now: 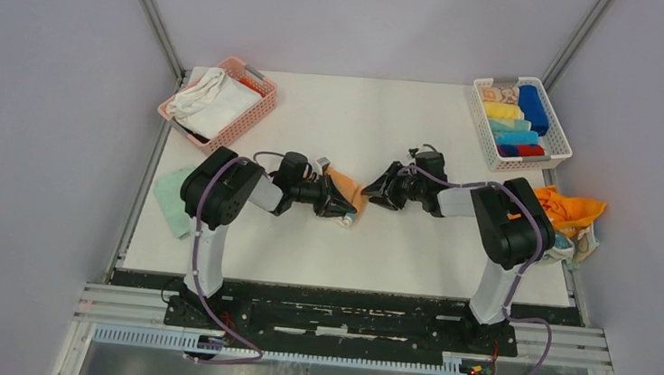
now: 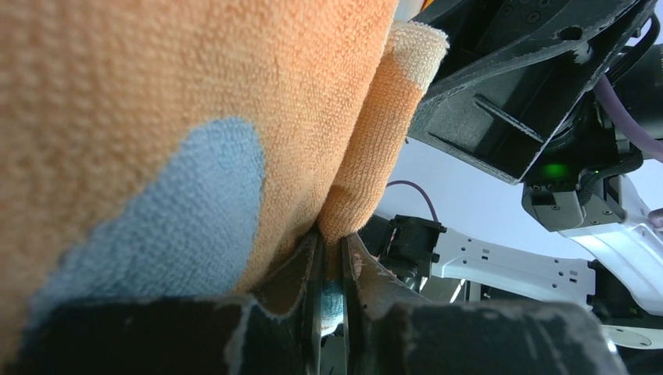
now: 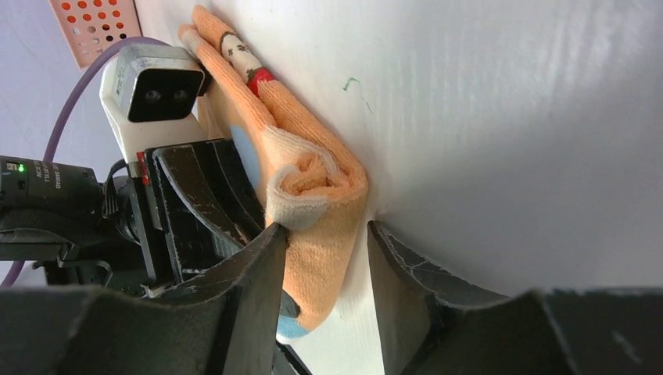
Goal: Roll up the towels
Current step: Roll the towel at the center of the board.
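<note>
A mint towel (image 1: 171, 199) lies flat and unrolled at the far left of the surface (image 1: 379, 124). The left claw (image 2: 331, 248) is almost shut, pinching a fold of the peach towel (image 3: 313, 168) mid-surface. The towel's end facing the right arm is curled into a thick coil. The right claw (image 3: 324, 234) stands about half open astride that coil, one jaw touching cloth but gripping nothing. At the right edge an orange towel (image 1: 576, 212) sits heaped, just in front of a white basket (image 1: 561, 140) of finished rolls. The peach towel seems mid-roll. Next, the right claw likely needs to close on the coil and turn it while the left lets go of the cloth.
</note>
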